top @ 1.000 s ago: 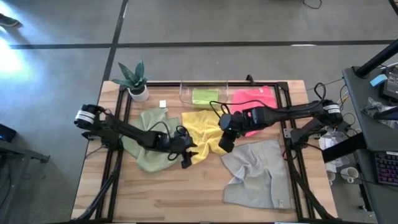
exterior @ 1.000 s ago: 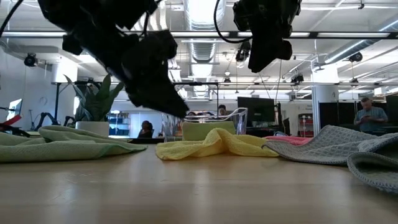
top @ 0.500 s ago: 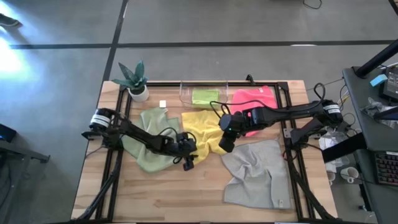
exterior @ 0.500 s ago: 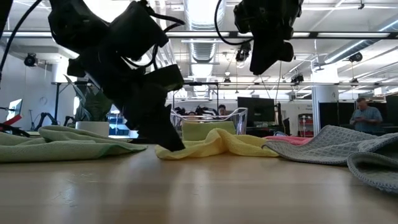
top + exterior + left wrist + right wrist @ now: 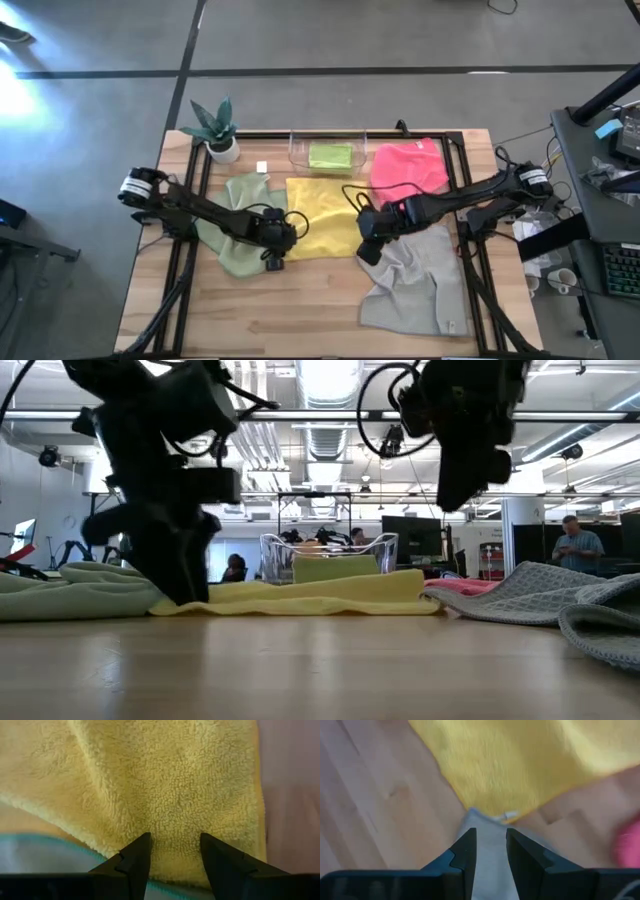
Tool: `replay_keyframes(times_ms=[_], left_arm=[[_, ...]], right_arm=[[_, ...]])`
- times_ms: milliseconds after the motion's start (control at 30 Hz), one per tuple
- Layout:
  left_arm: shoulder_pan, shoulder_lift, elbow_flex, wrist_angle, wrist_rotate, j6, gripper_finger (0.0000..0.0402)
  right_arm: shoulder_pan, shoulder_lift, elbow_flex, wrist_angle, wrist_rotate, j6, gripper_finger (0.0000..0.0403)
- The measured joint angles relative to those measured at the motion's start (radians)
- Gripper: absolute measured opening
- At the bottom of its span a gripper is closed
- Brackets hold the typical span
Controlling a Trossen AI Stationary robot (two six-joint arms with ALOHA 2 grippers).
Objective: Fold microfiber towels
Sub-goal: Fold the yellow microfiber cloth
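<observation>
Wooden slats form the desk (image 5: 300, 300), framed by black rails, with an open workshop of ceiling ducts, monitors and a standing person (image 5: 577, 547) beyond it. Spread flat at the desk's middle lies the yellow towel (image 5: 322, 217), now a neat rectangle. The left hand (image 5: 272, 262) is down at its near left corner, fingers (image 5: 132, 862) set apart with the yellow pile showing between them; whether they actually pinch the cloth cannot be told. The right hand (image 5: 366, 250) hovers at the towel's near right corner, above the edge of the light grey towel (image 5: 415, 285), its fingers (image 5: 465, 851) a narrow gap apart and holding nothing visible. Crowding the yellow towel on the left is the rumpled sage green towel (image 5: 232, 238), its edge touching or tucked under the yellow one. The hot pink towel (image 5: 408, 165) lies at the far right, partly crossed by the right arm. A clear plastic bin (image 5: 328, 152) at the far edge holds the lime green towel (image 5: 331, 156), folded. A potted plant (image 5: 217, 128) stands at the far left corner, with a small white tag (image 5: 262, 167) near it.
</observation>
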Motion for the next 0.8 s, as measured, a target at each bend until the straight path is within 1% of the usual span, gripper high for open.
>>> replay_keyframes(times_ms=[133, 333, 400, 500, 633, 700, 800], left_arm=[[-0.002, -0.082, 0.005, 0.023, -0.001, -0.014, 0.0157], [-0.018, -0.135, 0.006, 0.038, 0.004, -0.044, 0.0157], [-0.026, -0.136, 0.006, 0.036, 0.004, -0.044, 0.0157], [-0.040, -0.127, 0.006, 0.042, 0.005, -0.045, 0.0157], [-0.061, -0.113, 0.005, 0.056, 0.006, -0.045, 0.0157], [-0.071, -0.110, 0.004, 0.050, 0.007, -0.045, 0.0157], [-0.074, -0.084, 0.005, 0.083, 0.006, -0.044, 0.0157]], right_arm=[[0.046, 0.001, -0.087, 0.078, 0.003, 0.102, 0.0098], [0.064, 0.001, -0.185, 0.155, 0.008, 0.187, 0.0093], [0.063, 0.002, -0.220, 0.202, 0.008, 0.206, 0.0084], [0.063, 0.002, -0.258, 0.272, 0.007, 0.228, 0.0060], [0.063, 0.002, -0.288, 0.291, 0.007, 0.241, 0.0020], [0.063, 0.002, -0.300, 0.291, 0.007, 0.249, 0.0012], [0.063, 0.002, -0.317, 0.291, 0.007, 0.256, 0.0009]])
